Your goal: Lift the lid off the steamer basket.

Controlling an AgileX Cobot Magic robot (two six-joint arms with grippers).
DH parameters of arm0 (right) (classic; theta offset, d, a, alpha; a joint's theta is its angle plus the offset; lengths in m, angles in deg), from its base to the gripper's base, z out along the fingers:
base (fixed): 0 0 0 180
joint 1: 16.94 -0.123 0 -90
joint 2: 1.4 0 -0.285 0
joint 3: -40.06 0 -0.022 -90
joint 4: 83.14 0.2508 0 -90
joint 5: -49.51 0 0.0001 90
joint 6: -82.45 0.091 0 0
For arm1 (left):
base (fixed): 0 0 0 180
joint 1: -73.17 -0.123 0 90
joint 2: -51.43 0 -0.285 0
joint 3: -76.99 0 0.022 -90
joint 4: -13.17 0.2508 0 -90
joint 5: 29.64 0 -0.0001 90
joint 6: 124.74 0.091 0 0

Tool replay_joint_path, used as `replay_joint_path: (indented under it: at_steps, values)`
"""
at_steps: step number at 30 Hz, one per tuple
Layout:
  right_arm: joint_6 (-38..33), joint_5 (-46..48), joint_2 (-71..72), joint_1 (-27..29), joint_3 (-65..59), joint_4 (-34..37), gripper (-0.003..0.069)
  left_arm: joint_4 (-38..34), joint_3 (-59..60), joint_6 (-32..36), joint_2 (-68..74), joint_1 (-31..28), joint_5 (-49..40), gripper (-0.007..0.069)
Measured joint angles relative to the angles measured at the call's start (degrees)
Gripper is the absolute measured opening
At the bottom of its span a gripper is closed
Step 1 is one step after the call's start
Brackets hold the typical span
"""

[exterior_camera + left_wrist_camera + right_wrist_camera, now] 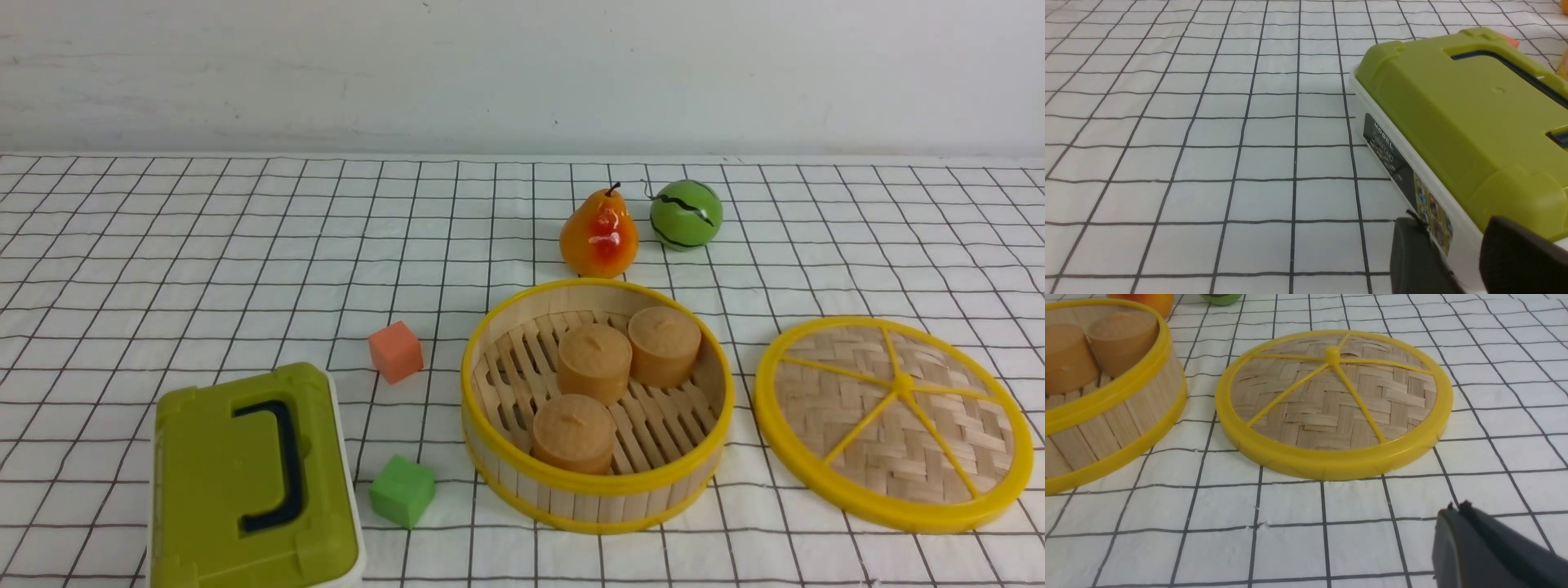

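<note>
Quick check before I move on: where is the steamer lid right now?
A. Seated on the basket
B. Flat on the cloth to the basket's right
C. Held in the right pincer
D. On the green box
B: the lid lies flat on the cloth, clear of the open steamer basket.

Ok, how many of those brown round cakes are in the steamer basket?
3, all inside the steamer basket: one at the near side, one in the middle, one toward the far right. The basket is open, so none look hidden.
</note>
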Motion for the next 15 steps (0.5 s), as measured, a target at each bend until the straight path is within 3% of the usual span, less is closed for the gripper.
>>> replay_joint_path:
  at_steps: [15]
  values:
    - [0.0,0.0,0.0,0.08,0.0,0.0,-0.0004,0.0,0.0,0.0,0.0,0.0,0.0,0.0239]
